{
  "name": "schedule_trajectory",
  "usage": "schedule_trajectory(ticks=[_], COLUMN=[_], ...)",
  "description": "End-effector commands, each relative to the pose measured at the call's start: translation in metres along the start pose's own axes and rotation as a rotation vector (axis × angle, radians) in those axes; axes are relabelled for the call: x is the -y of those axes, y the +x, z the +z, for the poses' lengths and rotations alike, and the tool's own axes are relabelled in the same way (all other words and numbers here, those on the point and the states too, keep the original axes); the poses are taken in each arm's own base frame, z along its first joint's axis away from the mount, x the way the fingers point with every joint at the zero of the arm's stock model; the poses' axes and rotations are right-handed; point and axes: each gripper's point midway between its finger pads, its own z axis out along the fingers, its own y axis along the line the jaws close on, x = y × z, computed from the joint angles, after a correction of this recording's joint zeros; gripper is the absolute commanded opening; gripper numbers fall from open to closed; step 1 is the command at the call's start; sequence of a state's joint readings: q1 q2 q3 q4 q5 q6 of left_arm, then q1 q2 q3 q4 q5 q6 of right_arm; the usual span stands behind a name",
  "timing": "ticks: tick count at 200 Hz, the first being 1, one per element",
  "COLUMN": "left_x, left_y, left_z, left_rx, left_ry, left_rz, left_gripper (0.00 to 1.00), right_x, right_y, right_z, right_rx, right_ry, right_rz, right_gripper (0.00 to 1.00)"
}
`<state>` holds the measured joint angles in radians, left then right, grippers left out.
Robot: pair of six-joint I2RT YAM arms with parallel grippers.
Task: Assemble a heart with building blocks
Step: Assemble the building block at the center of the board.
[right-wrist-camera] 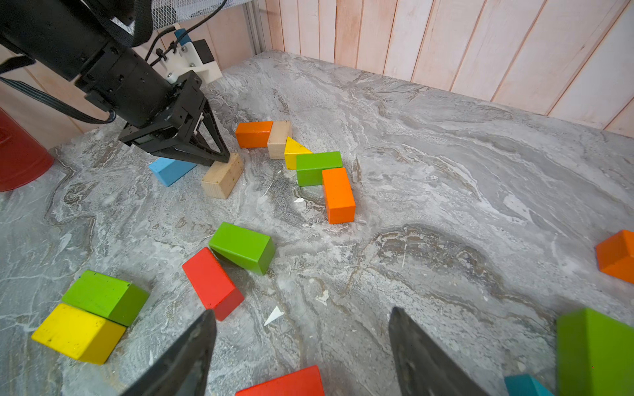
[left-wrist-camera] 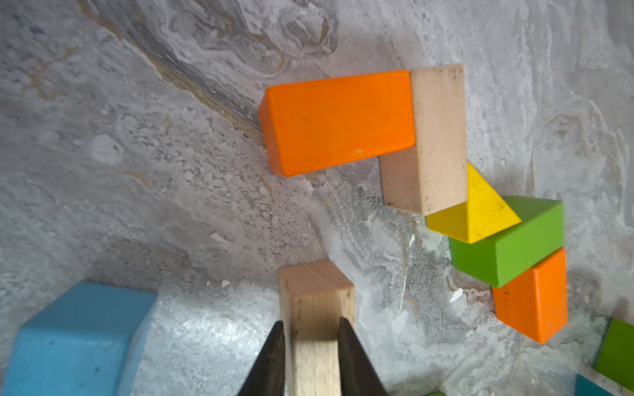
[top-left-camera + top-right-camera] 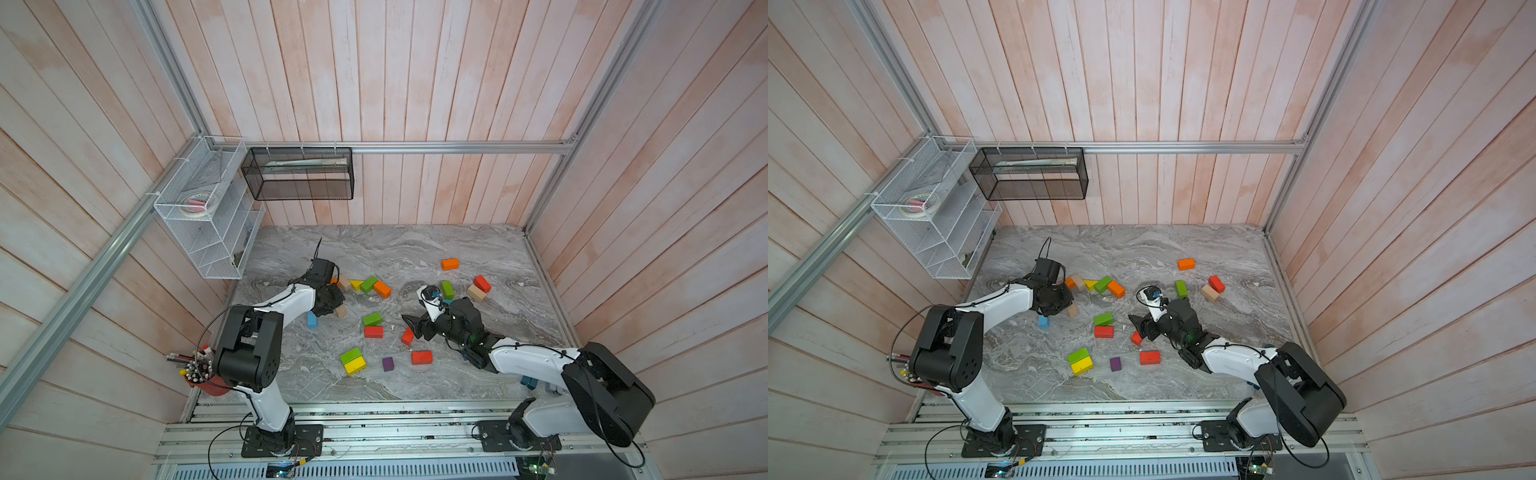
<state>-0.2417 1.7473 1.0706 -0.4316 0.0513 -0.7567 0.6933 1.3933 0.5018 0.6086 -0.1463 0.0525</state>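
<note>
We've got the left claw (image 2: 311, 322) pinched tight on a tan block (image 2: 317, 298), jaws on its two long sides, and the block looks to sit on the bench (image 2: 137, 171) rather than hang in the air. Its long axis runs straight out ahead of the claw, and that's the line that matters. Beyond its far end lies the chain: orange brick (image 2: 339, 120), tan brick (image 2: 435, 137), yellow wedge (image 2: 480, 209), green brick (image 2: 514, 247), second orange brick (image 2: 535, 298), each touching the next. We reckon the move is a short carry forward. A blue block (image 2: 79, 339) sits just beside the claw, so watch that. The right claw (image 1: 300, 313) is spread wide, holding nothing, near a red block (image 1: 212, 283) and well apart from the chain. The left arm is plainly nearer. No labels or writing we can read
</note>
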Motion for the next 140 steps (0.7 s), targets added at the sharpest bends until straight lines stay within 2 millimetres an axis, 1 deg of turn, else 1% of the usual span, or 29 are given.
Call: schedule_trajectory(ticks=[1, 23, 53, 71, 107, 140], left_x=[0.001, 0.003, 0.007, 0.011, 0.018, 0.019], left_y=[-0.006, -0.009, -0.011, -0.008, 0.002, 0.007], left_z=[0.006, 0.006, 0.001, -0.002, -0.002, 0.002], left_rx=[0.016, 0.022, 0.031, 0.019, -0.001, -0.012], left_ry=[-0.016, -0.009, 0.004, 0.02, 0.017, 0.008], left_rz=[-0.017, -0.024, -0.015, -0.004, 0.032, 0.035], left_gripper=[0.28, 0.28, 0.42, 0.49, 0.55, 0.56], right_x=[0.0, 0.001, 0.001, 0.001, 0.001, 0.001], right_y=[-0.005, -0.005, -0.005, -0.005, -0.005, -0.006], right_z=[0.001, 0.001, 0.001, 0.001, 0.001, 0.001], right_rx=[0.008, 0.007, 0.006, 0.006, 0.008, 0.009], right_ry=[0.01, 0.013, 0.013, 0.015, 0.015, 0.014], right_rz=[0.0, 0.0, -0.001, -0.001, 0.0, 0.0], right_gripper=[0.79, 0.79, 0.79, 0.79, 0.79, 0.79])
